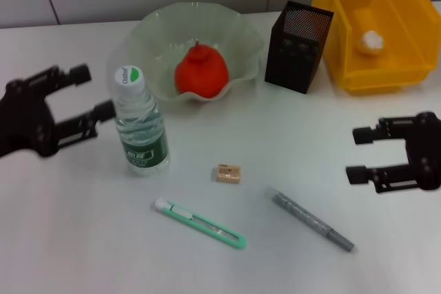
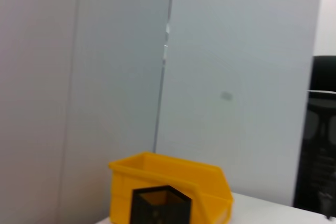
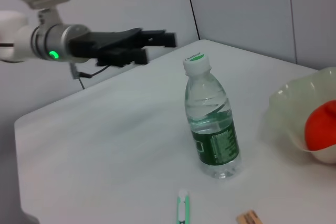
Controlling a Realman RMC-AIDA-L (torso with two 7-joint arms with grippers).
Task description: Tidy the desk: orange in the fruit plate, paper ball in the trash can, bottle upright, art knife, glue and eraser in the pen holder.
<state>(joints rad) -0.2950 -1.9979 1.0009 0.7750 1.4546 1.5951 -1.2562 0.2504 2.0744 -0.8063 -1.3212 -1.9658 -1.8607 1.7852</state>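
The orange [image 1: 200, 74] lies in the pale green fruit plate [image 1: 140, 36]. A paper ball [image 1: 370, 41] rests inside the yellow bin serving as trash can [image 1: 406, 29]. The water bottle [image 1: 141, 125] stands upright with its white cap on top. On the table lie the tan eraser [image 1: 228, 173], the green art knife [image 1: 200, 223] and the grey glue stick [image 1: 311, 218]. The black mesh pen holder [image 1: 298, 46] stands beside the bin. My left gripper [image 1: 94, 91] is open just left of the bottle, holding nothing. My right gripper [image 1: 358, 155] hovers open, right of the glue.
The right wrist view shows the bottle [image 3: 211, 124], my left gripper [image 3: 155, 47] behind it, the plate [image 3: 294, 108], the orange [image 3: 321, 127], the knife tip [image 3: 182, 208] and the eraser [image 3: 249, 217]. The left wrist view shows the bin [image 2: 173, 174], the pen holder [image 2: 160, 205] and a grey wall.
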